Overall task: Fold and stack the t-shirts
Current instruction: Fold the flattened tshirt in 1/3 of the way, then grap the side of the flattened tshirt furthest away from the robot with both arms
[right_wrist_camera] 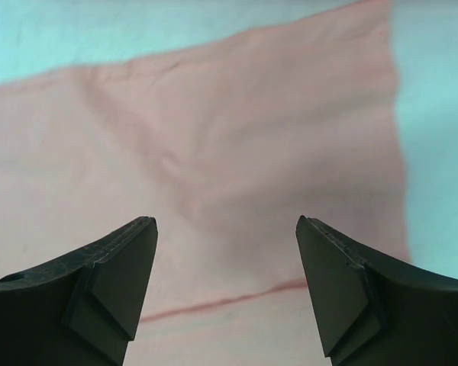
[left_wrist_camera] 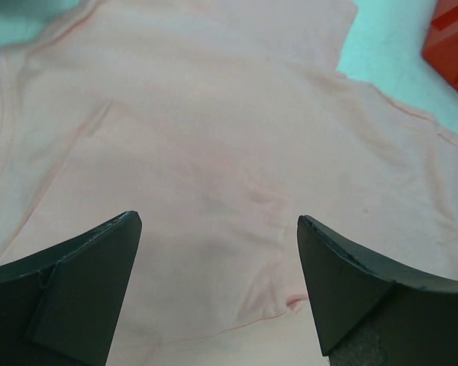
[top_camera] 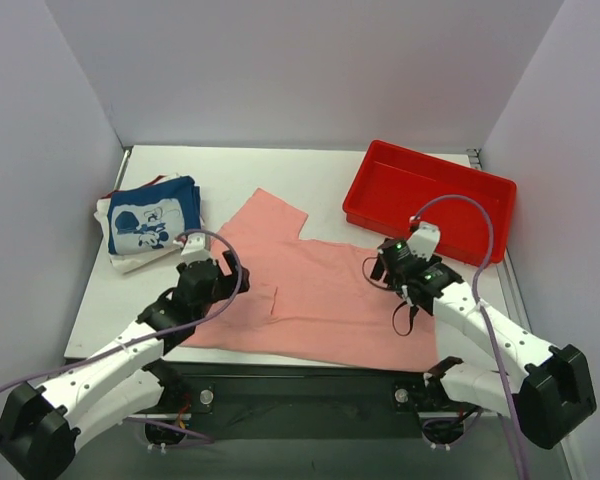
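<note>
The spread t-shirt (top_camera: 320,290) lies mid-tabletop (top_camera: 230,170), towards your near edge. The stack of folded t-shirts (top_camera: 150,222) sits to its far left and the tray (top_camera: 360,195) to its far right. Your left tool (left_wrist_camera: 217,219) is over its left part, your right tool (right_wrist_camera: 226,221) over its right.

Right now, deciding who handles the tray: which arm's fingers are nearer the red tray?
Right. The right fingers hover in front of the red tray; the left fingers are across the pink shirt, near the folded stack.
</note>
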`<state>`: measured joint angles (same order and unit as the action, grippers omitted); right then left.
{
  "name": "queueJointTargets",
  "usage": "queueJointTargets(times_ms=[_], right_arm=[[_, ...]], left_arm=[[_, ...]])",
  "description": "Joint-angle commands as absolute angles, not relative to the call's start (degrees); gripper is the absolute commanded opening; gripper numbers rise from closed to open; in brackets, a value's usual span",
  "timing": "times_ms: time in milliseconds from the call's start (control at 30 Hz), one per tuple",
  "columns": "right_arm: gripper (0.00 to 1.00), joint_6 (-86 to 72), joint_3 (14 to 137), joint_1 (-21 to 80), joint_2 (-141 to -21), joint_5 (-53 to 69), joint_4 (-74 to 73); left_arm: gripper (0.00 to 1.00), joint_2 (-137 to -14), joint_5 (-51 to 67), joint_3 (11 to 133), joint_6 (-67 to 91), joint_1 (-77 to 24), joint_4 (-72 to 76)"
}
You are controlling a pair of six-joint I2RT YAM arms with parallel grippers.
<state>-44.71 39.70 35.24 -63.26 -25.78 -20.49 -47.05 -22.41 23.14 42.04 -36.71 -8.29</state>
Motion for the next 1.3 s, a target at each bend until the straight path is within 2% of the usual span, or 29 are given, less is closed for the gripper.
queueJointTargets(times_ms=[0, 100, 300, 533, 800, 1000, 1267], right_arm=[[0.75, -37.36, 40.96, 26.74, -62.23, -26.57, -20.67], [0.75, -34.37, 39.47, 17.18, -63.19, -19.55, -14.26], [0.72, -30.95, 36.83, 5.12, -67.93, -13.54, -8.63], [0.58, -28.65, 37.96, -2.54, -76.45, -7.04, -4.92], [0.51, -29.88, 43.15, -5.62, -84.0, -3.96, -6.41], [0.42, -30.06, 47.28, -6.59, -89.29, -2.2, -8.78], [0.36, -30.23, 48.08, -6.68, -90.44, -2.55, -10.19]], left_arm=[[0.96, -51.49, -23.47, 29.96, 34.11, -36.48, -1.85], [0.97, -57.73, -21.98, 35.23, 31.21, -34.99, 1.38], [0.97, -69.42, -12.23, 43.31, 29.36, -28.31, 8.69], [0.97, -82.25, -9.85, 54.73, 25.41, -24.44, 11.51], [0.97, -91.58, -5.45, 60.29, 25.49, -22.06, 14.24], [0.97, -96.32, -3.52, 64.06, 25.49, -20.66, 14.15], [0.97, -107.57, -1.5, 76.89, 22.33, -19.51, 5.63]])
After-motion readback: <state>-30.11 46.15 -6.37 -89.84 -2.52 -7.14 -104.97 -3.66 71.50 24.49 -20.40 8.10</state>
